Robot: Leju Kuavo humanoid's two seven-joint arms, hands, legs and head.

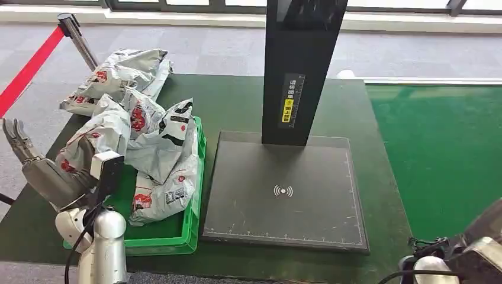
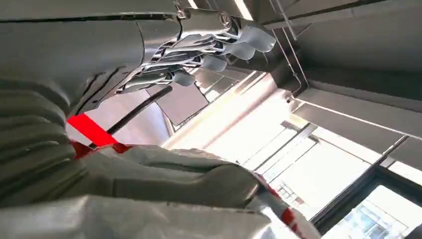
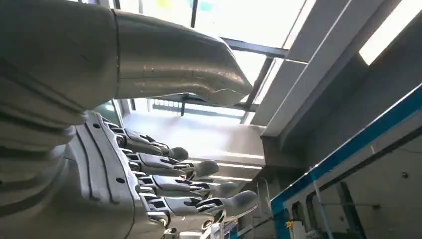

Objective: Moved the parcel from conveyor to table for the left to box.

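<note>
Head view: the left hand is raised beside the green crate at the table's left end, fingers extended, apart and holding nothing. Grey parcels fill the crate and spill behind it; the black scanner plate beneath its upright post carries nothing. No parcel lies on the green conveyor at right. Right wrist view: the right hand is palm-up, fingers spread and empty. Judged step: awaiting the next parcel. The right hand should take it on the conveyor and set it flat on the plate, within the left hand's reach.
</note>
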